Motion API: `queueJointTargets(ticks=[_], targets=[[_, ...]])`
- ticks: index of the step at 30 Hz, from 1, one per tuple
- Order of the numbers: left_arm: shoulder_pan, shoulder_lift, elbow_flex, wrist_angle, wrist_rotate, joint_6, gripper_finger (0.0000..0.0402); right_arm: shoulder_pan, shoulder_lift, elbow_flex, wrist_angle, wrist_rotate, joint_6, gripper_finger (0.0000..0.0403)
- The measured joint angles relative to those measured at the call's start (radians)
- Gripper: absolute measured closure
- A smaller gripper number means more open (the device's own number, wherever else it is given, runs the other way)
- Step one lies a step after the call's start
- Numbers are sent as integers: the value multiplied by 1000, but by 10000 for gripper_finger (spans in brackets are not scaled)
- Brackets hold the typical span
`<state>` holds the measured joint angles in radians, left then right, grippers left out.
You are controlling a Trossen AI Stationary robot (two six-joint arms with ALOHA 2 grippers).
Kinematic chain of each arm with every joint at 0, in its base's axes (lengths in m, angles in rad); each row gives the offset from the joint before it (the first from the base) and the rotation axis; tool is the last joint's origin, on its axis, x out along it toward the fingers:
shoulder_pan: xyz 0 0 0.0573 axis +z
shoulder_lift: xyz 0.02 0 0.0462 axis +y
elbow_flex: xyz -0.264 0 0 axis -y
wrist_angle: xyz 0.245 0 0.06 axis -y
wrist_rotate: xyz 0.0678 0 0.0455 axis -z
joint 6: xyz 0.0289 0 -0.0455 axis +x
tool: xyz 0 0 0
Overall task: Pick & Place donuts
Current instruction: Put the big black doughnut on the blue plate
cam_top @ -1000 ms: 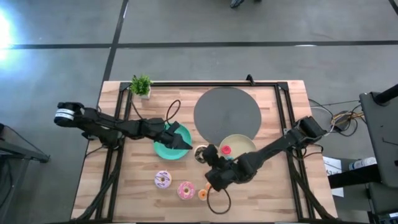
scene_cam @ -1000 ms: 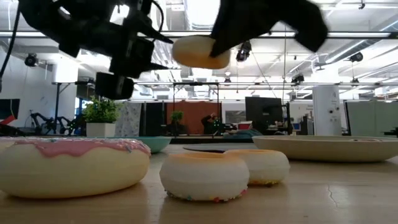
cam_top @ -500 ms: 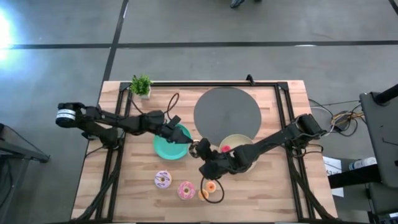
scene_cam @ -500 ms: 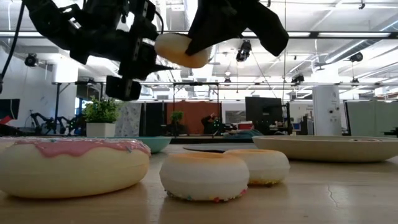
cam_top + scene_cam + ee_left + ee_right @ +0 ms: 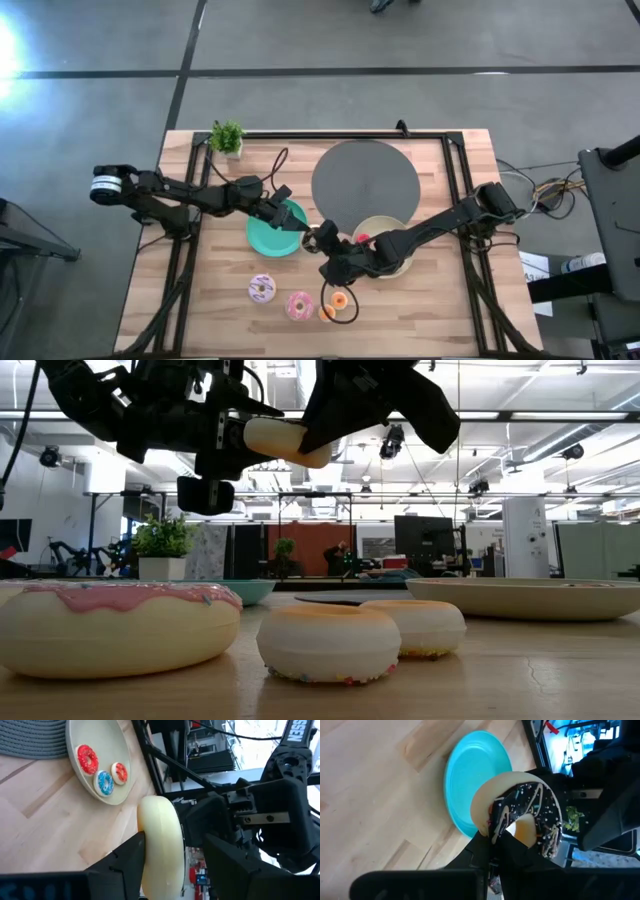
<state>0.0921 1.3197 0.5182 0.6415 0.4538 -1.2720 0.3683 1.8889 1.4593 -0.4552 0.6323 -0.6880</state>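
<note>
The chocolate-iced donut (image 5: 322, 240) hangs in the air just right of the teal plate (image 5: 268, 238), between both grippers. My right gripper (image 5: 330, 258) is shut on it. My left gripper (image 5: 172, 862) is open, one finger on each side of the donut's cream body (image 5: 160, 840), reaching over the teal plate's right edge. The lilac-white sprinkled donut (image 5: 261, 289), the pink-iced donut (image 5: 298, 305) and two small orange donuts (image 5: 338, 300) lie flat on the table near its near edge. Tiny red (image 5: 87, 759), blue and orange rings lie on the pale-yellow plate (image 5: 392, 232). My right gripper pinches the chocolate donut at one spot on its ring (image 5: 489, 827), one finger on the iced face and one on the cream underside. The donut is lifted clear and lies roughly level (image 5: 280, 442). My left gripper: its fingers (image 5: 131, 857) flank the donut; I cannot tell whether they touch it.
A grey round mat (image 5: 365, 180) lies toward the far edge, partly under the pale-yellow plate. A small potted plant (image 5: 227, 137) stands at the far left corner. A black cable loop (image 5: 343, 318) lies by the orange donuts. Bare wood shows at the near left and near right.
My right gripper has carried the chocolate donut a little toward the far left, closer to the left gripper. My left gripper has barely moved; its fingers now flank the donut.
</note>
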Motion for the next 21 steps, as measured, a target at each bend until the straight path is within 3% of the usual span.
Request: queueJointTargets(ticks=[5, 14, 21], targets=[[-1, 0, 0, -35, 0, 19, 204, -7, 0, 0, 4, 3, -1, 390], [-2, 13, 0, -47, 4, 18, 204, -37, 0, 0, 29, -5, -24, 390], [-1, 14, 14, -51, 11, 70, 273, -37, 0, -1, 63, -43, -12, 378]])
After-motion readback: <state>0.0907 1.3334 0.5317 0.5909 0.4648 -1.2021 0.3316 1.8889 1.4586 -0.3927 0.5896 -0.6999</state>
